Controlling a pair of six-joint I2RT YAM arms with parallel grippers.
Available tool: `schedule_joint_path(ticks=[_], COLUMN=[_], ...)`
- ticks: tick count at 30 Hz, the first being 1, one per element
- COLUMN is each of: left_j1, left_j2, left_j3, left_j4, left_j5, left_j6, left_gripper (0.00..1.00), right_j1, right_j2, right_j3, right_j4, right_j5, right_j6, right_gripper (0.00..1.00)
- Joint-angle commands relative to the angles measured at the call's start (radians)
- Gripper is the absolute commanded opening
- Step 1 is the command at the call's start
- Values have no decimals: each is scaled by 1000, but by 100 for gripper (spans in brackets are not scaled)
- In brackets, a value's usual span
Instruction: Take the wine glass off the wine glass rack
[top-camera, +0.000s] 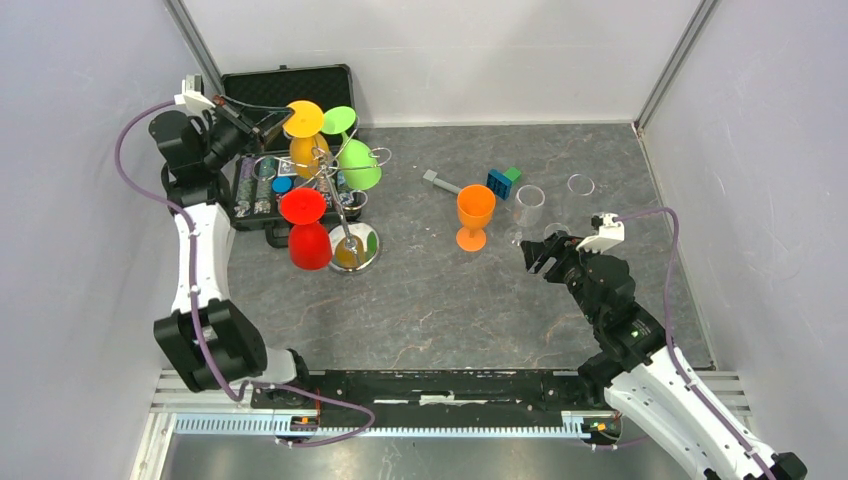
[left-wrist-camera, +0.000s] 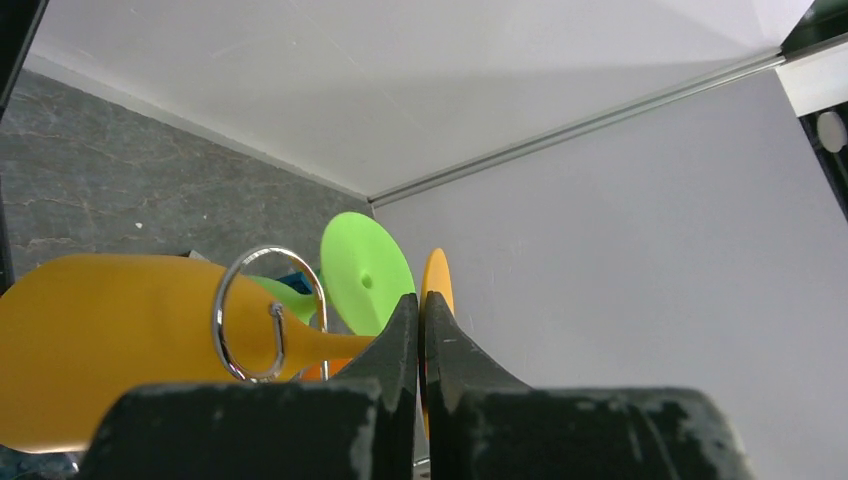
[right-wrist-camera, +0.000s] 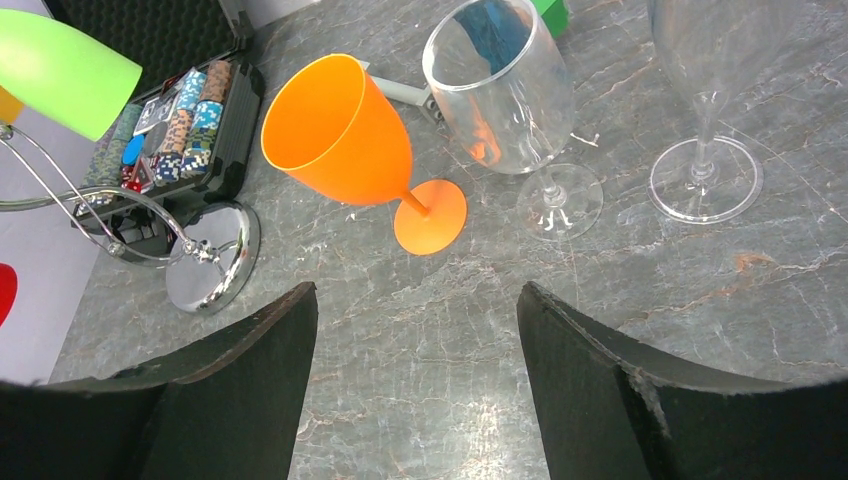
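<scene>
The wine glass rack (top-camera: 353, 250) has a shiny disc base, a pole and curled wire hooks. A yellow glass (top-camera: 308, 152), a green glass (top-camera: 358, 165) and a red glass (top-camera: 309, 243) hang on it upside down. My left gripper (top-camera: 282, 123) is at the rack's top, shut on the thin foot of the yellow glass (left-wrist-camera: 437, 283). The yellow stem runs through a wire hook ring (left-wrist-camera: 268, 312). The left gripper (left-wrist-camera: 421, 297) shows its jaws pinched on the disc's edge. My right gripper (top-camera: 537, 255) is open and empty above the table (right-wrist-camera: 415, 290).
An orange glass (top-camera: 476, 212) stands upright mid-table, with two clear glasses (top-camera: 529, 205) (top-camera: 580, 185) to its right. A black case (top-camera: 290, 85) with poker chips sits behind the rack. Blue and green blocks (top-camera: 503, 180) and a grey piece (top-camera: 440, 181) lie behind the orange glass.
</scene>
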Motion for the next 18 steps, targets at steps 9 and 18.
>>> schedule_joint_path(ticks=[9, 18], left_j1=[-1, 0], left_j2=[-197, -268], left_j3=[126, 157], left_j4=[-443, -418], left_j5=[-173, -198], left_j6=[383, 469], left_gripper=[2, 2], right_j1=[-2, -2], right_j2=[-2, -22], right_j3=[-10, -26], right_j4=[41, 71], right_j5=[-16, -32], right_j6=[-1, 5], right_gripper=[78, 79])
